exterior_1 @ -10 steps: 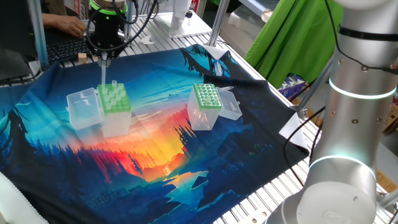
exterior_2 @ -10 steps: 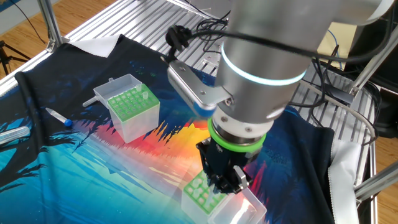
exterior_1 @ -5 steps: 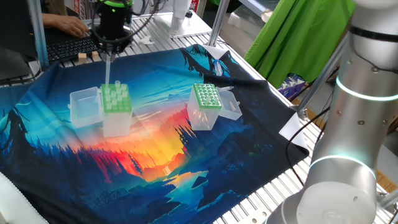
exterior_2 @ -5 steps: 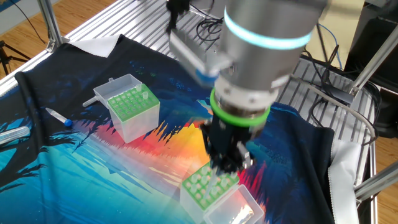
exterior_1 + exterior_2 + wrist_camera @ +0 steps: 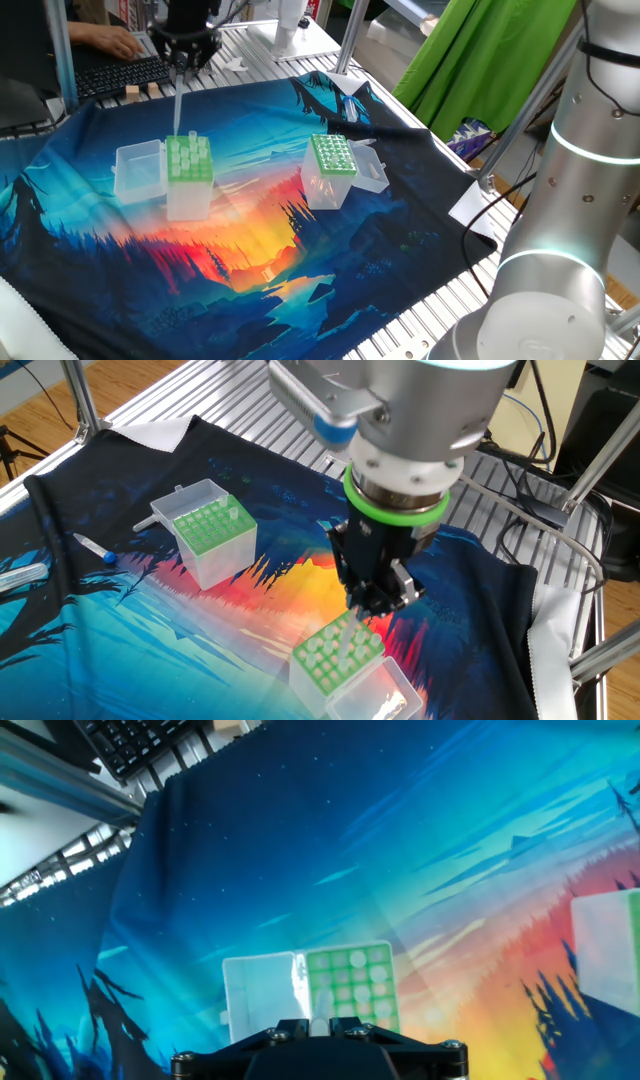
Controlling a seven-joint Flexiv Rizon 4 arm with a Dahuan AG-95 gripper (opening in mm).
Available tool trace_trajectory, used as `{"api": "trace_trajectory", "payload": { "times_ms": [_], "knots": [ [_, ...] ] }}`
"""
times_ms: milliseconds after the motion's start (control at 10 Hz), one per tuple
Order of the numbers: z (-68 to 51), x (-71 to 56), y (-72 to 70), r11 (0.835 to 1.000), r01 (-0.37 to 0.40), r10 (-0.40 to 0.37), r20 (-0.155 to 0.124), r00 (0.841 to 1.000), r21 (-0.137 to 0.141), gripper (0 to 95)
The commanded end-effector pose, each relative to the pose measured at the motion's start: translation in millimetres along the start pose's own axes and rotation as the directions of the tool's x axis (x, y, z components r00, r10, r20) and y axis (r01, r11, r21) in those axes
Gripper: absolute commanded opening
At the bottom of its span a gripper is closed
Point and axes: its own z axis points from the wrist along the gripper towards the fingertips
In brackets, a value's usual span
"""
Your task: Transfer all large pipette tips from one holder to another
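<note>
The surface (image 5: 300, 70) is a slatted metal bench draped with a cloth (image 5: 250, 240) printed with a sunset, dark pines and blue sky. Beyond its far edge sit a keyboard (image 5: 110, 75) and someone's hand (image 5: 105, 40); a green cloth (image 5: 480, 60) hangs at the right, and the arm's silver column (image 5: 570, 200) fills the near right corner. In the other fixed view a small tube with a blue cap (image 5: 95, 548) lies on the cloth at the left.

The wide-holed holder (image 5: 187, 160) stands left of centre with its clear lid (image 5: 138, 170) folded open beside it; whitish tips (image 5: 335, 650) sit in several holes. The fine-holed holder (image 5: 332, 155) stands well apart to its right, lid also open.

The claw (image 5: 180, 72) hangs above the wide-holed holder, clenched on one tip (image 5: 177, 105) that hangs straight down, its point just above the green plate (whether it has fully cleared the hole I cannot tell).

Compared with a second ago, the claw sits higher and more of the tip shows below it; both holders have stayed in place.

No brand, label or writing can be read.
</note>
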Motion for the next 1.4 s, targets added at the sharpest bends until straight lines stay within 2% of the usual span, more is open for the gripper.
{"api": "trace_trajectory", "payload": {
  "times_ms": [100, 400, 700, 800, 1000, 1100, 1400],
  "knots": [
    [-8.3, -1.4, -6.1, 0.998, 0.059, -0.059, 0.002, 0.998, 0.021, 0.0],
    [-13.7, -3.5, -8.1, 0.99, 0.131, -0.131, -0.005, 0.991, 0.047, 0.0],
    [-14.0, -3.2, -8.3, 0.994, 0.104, -0.104, -0.009, 0.995, 0.028, 0.0],
    [-14.0, -3.2, -8.3, 0.994, 0.105, -0.105, -0.01, 0.994, 0.029, 0.0],
    [-13.6, -3.6, -8.0, 0.996, 0.088, -0.088, -0.033, 0.996, 0.014, 0.0],
    [-13.6, -3.6, -8.0, 0.997, 0.08, -0.079, -0.037, 0.996, 0.016, 0.0],
    [-13.6, -3.6, -8.0, 0.999, -0.015, 0.015, -0.02, 1.0, 0.038, 0.0]
  ]
}}
